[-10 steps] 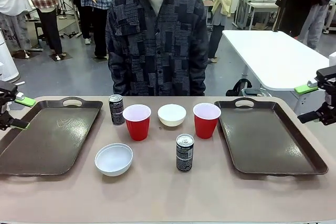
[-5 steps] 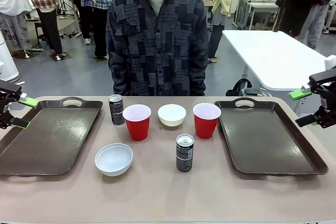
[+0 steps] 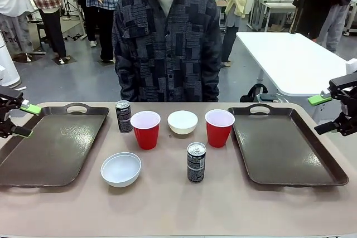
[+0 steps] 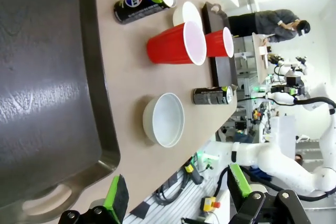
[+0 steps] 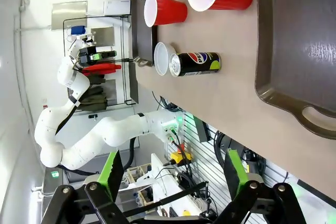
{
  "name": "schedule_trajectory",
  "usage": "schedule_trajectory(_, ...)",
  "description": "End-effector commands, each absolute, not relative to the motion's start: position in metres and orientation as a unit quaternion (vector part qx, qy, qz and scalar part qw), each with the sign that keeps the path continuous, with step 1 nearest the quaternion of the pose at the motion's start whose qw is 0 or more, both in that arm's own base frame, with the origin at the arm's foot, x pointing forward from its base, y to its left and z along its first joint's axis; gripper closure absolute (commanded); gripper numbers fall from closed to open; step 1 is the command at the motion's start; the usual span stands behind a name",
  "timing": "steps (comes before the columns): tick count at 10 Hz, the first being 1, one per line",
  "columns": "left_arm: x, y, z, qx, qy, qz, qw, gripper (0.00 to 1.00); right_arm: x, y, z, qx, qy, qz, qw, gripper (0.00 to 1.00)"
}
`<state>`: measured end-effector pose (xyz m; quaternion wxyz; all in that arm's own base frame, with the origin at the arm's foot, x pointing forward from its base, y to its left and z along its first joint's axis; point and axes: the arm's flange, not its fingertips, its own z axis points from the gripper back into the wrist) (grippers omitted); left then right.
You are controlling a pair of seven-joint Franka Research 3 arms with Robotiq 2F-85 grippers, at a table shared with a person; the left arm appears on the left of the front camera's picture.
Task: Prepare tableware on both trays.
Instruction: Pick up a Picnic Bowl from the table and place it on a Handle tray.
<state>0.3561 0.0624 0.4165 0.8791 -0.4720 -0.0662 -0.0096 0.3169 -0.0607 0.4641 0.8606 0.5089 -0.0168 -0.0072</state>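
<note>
Two dark brown trays lie bare, the left tray (image 3: 53, 146) and the right tray (image 3: 287, 146). Between them stand two red cups (image 3: 145, 129) (image 3: 219, 127), two white bowls (image 3: 183, 122) (image 3: 121, 169) and two dark cans (image 3: 123, 116) (image 3: 196, 162). My left gripper (image 3: 27, 120) hovers open over the left tray's outer edge, holding nothing. My right gripper (image 3: 322, 113) hovers open beyond the right tray's outer rim, also holding nothing. The left wrist view has the left gripper (image 4: 177, 190) facing the tray (image 4: 42, 77) and near bowl (image 4: 164, 119). In the right wrist view, the right gripper (image 5: 173, 169) faces the tray (image 5: 299, 40) and near can (image 5: 194, 64).
A person in a dark patterned shirt (image 3: 167, 43) stands at the far side of the table, hands out of sight. The tan tabletop (image 3: 167, 210) has free room along its front edge. A white table (image 3: 290, 59) stands behind at the right.
Both grippers have shifted slightly at the table's sides, the right one a little inward. The tableware and trays have not moved.
</note>
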Motion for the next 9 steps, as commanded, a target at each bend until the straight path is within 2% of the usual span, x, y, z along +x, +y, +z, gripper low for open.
schedule_trajectory(1,0.356,0.064,0.417,-0.476,-0.065,-0.009,0.877,0.00,0.317,-0.060,0.464,0.515,-0.016,-0.008,0.857,0.00)
schedule_trajectory(7,0.356,0.062,0.417,-0.472,-0.066,-0.010,0.879,0.00,0.317,-0.060,0.464,0.515,-0.016,-0.008,0.857,0.00)
schedule_trajectory(9,0.362,0.054,0.436,-0.437,-0.059,0.006,0.898,0.00,0.317,-0.060,0.464,0.515,-0.016,-0.008,0.857,0.00)
